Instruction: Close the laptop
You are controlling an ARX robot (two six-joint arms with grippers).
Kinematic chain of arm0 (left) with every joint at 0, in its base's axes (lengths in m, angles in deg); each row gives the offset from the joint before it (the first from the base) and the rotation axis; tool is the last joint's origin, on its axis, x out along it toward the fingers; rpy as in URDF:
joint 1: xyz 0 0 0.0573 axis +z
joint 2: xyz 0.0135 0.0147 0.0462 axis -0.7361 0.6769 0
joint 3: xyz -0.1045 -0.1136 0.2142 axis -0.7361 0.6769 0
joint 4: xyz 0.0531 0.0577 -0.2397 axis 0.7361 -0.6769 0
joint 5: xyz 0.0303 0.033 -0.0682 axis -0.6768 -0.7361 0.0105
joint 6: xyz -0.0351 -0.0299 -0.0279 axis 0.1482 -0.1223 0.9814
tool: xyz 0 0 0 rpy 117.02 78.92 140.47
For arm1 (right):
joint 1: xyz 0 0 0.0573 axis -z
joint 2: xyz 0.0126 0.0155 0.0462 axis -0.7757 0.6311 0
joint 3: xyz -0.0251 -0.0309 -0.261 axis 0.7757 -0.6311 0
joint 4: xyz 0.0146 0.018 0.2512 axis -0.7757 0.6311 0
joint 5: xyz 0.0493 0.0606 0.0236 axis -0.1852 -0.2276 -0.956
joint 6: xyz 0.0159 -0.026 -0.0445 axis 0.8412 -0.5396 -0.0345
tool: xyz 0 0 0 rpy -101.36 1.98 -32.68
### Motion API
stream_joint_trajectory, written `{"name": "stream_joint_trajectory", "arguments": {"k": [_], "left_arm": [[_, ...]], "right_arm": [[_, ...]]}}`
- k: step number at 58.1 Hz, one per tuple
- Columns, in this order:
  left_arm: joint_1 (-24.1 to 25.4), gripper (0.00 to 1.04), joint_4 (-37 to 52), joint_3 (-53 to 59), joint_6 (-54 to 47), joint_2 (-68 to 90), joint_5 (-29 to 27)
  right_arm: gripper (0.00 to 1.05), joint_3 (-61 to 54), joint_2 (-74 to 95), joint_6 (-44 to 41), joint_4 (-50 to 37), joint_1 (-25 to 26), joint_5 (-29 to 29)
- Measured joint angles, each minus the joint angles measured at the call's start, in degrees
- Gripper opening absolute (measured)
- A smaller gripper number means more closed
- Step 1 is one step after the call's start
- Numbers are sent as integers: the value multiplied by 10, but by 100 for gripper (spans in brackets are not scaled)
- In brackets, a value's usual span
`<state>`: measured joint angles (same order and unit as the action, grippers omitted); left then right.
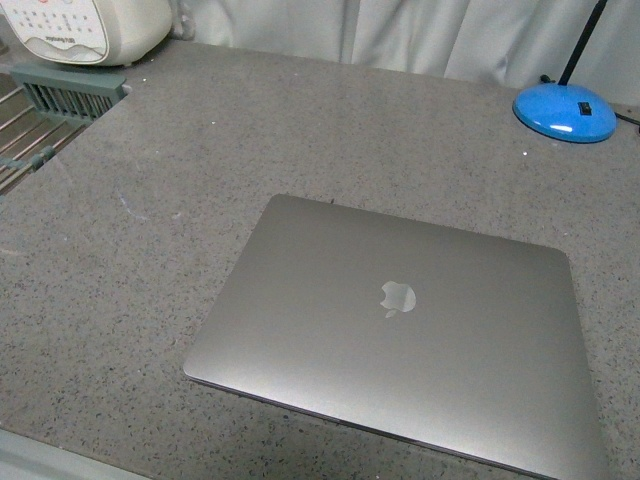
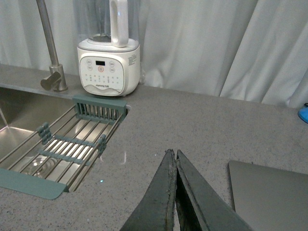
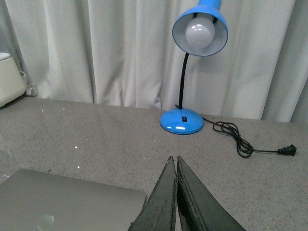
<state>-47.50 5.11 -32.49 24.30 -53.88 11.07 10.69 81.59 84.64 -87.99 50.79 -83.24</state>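
The space-grey laptop [image 1: 400, 330] lies flat on the grey speckled counter with its lid down and the apple logo facing up. A corner of it also shows in the left wrist view [image 2: 269, 197] and in the right wrist view [image 3: 62, 202]. Neither arm shows in the front view. My left gripper [image 2: 174, 155] is shut and empty, above bare counter beside the laptop's edge. My right gripper [image 3: 174, 160] is shut and empty, above the counter beside the laptop's other side.
A sink [image 2: 19, 125] with a grey-green drying rack [image 2: 72, 144] and a tap [image 2: 50, 48] sits at the left. A white blender [image 2: 109, 53] stands behind it. A blue desk lamp [image 3: 192, 72] with its black cord [image 3: 245, 144] stands at the back right. White curtains hang behind.
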Motion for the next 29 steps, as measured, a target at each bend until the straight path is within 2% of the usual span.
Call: {"name": "stream_joint_trajectory", "arguments": {"k": [6,9,17,29], "left_arm": [[0,4,0,0,0,0,0],[0,12,0,0,0,0,0],[0,43,0,0,0,-1,0],[0,78,0,0,0,-1,0]], "right_arm": [[1,0,1,-1,0,0,0],[7,0,1,-1,0,0,0],[38,0,0,-1,0,0,0],[73,0,0,-1,0,0,0]]}}
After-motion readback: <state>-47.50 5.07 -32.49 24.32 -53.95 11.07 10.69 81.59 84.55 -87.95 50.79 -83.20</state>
